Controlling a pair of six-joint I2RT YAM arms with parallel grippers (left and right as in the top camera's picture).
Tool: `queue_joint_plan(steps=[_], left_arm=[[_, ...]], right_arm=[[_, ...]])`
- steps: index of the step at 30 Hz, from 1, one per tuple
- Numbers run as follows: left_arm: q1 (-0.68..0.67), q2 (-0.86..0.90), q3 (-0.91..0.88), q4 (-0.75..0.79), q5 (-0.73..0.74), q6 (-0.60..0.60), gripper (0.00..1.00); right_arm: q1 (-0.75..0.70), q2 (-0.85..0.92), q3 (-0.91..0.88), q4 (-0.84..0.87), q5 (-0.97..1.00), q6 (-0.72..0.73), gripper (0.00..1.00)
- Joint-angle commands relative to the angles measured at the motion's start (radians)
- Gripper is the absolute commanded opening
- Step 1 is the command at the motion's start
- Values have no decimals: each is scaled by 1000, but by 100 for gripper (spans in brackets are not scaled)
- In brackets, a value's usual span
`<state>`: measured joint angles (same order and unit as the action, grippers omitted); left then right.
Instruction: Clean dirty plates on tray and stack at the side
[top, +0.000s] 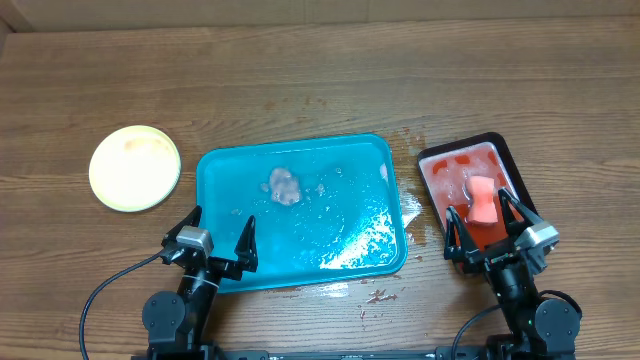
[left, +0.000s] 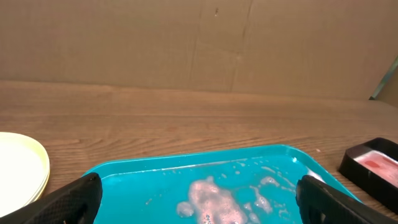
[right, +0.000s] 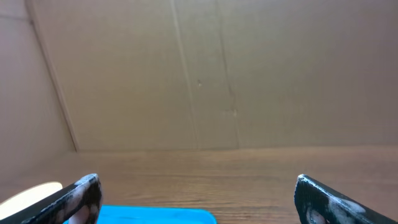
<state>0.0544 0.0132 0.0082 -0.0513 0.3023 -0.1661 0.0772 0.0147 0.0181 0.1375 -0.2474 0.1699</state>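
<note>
left gripper (top: 223, 217) is hovering at the lower left of the overhead frame, jaws spread wide and holding nothing. its tips are sitting over the lower-left corner of the tray (top: 230, 185). the left wrist view is showing only wet tray surface between the two fingers.

right gripper (top: 479, 206) is hovering at the lower right, jaws spread wide too, over the black tray (top: 512, 160) of red liquid. the orange sponge (top: 484, 195) is lying in that black tray and is showing between the fingers from above. the right wrist view is showing open space between them, so they are not pinching it.

the tray is sitting mid-frame on the bench (top: 320, 90), turquoise, long side running left to right. it is carrying a film of water, bubbles and a pinkish foam blob (top: 284, 186) near its upper middle.

the plates (top: 135, 168) are sitting on the bench at the left of the frame, just beside the tray's upper-left corner and not touching it. the top one is pale yellow with a faint smudge near its upper edge. the left wrist view is showing stacked rims, count not readable.

water splashes (top: 415, 228) are lying on the bench along the tray's right and lower edges.
</note>
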Motion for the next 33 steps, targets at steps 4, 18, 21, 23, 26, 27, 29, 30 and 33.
queue_joint_plan(steps=[4,18,21,23,26,27,29,30,33], left_arm=[[6,-9,-3,0,-6,-14,100],[6,-9,-3,0,-6,-14,100],[6,-9,-3,0,-6,-14,100],[6,-9,-3,0,-5,-14,100],[6,-9,-3,0,-6,-14,100],[6,-9,-3,0,-6,-14,100],[6,-9,-3,0,-6,-14,100],[6,-9,-3,0,-6,-14,100],[6,-9,-3,0,-6,-14,100]], right_arm=[[-8,-12,-10,-107,-24,-119,100],[-5,-12,-10,-199,-36,-140,100],[-5,-12,-10,-198,-46,-203,100],[-5,-12,-10,-199,-43,-199,100],[-5,-12,-10,-198,-43,-185,100],[-5,-12,-10,-196,-43,-185,100],[-5,-12,-10,-196,-42,-185,100],[-5,-12,-10,-196,-43,-185,100],[-5,-12,-10,-196,-42,-185,100]])
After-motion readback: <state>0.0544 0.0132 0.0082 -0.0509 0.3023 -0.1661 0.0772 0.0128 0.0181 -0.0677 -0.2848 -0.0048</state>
